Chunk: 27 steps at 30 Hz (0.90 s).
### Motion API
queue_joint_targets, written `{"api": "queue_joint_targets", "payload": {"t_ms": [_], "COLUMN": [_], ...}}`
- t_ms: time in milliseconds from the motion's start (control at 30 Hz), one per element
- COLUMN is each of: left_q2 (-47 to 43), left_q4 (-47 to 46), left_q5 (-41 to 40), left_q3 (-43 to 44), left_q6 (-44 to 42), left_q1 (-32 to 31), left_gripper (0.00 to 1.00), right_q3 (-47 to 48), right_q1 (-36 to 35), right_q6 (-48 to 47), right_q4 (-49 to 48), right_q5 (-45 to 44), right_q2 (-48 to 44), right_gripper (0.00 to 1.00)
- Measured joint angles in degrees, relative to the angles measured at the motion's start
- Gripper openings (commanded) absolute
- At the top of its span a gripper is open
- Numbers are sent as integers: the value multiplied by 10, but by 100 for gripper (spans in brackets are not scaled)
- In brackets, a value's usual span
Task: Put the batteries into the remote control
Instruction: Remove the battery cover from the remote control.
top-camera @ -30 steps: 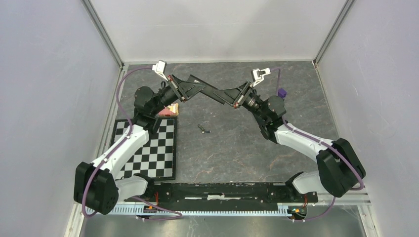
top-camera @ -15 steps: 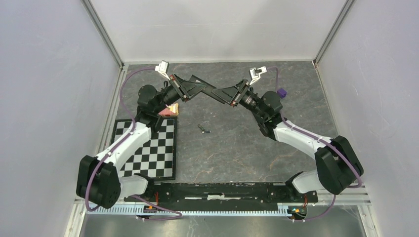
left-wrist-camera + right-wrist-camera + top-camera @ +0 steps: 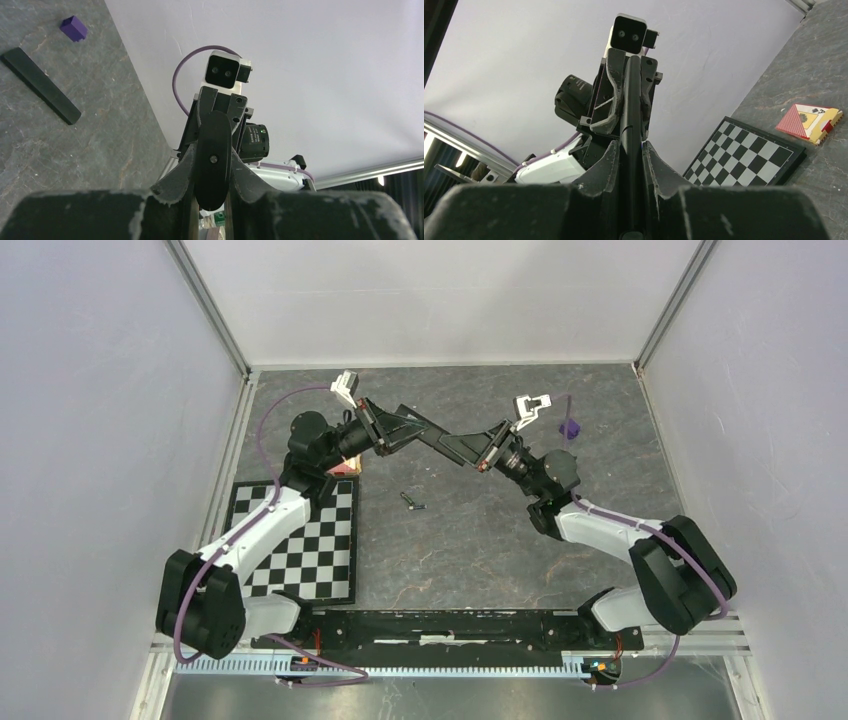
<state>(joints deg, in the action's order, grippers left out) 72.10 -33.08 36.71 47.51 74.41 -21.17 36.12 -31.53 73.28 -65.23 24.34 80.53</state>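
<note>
The remote control (image 3: 438,437), a slim black bar, hangs in the air over the back of the table, held end to end between both arms. My left gripper (image 3: 415,428) is shut on its left end; in the left wrist view the remote (image 3: 212,150) fills the gap of the left gripper (image 3: 212,172) across its width. My right gripper (image 3: 462,447) is shut on the other end, where the right wrist view shows the remote (image 3: 630,120) edge-on inside the right gripper (image 3: 630,150). The batteries lie on the table.
A second black bar remote (image 3: 40,85) lies on the table near a purple block (image 3: 73,28) (image 3: 570,427). The batteries lie mid-table. A red card pack (image 3: 347,466) (image 3: 809,122) sits by the checkerboard (image 3: 300,540) (image 3: 749,155).
Both arms have moved down a little with the remote between them, and the remote now sits slightly lower.
</note>
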Motion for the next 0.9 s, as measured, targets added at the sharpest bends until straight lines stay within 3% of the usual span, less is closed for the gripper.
{"api": "queue_joint_targets", "payload": {"t_ms": [200, 400, 900], "left_q2": [0, 5, 32], "left_q4": [0, -3, 11], "left_q5": [8, -5, -18], "left_q3": [0, 0, 0], "left_q6": [-1, 0, -9], "left_q1": [-4, 10, 24], "left_gripper": [2, 2, 2], "right_q3": [-13, 43, 33], "right_q1": [1, 4, 35], "right_q6": [8, -35, -49], "right_q4": [-32, 96, 169], "right_q5": [2, 1, -4], "right_q2": [6, -2, -8], "right_gripper": [13, 36, 42]}}
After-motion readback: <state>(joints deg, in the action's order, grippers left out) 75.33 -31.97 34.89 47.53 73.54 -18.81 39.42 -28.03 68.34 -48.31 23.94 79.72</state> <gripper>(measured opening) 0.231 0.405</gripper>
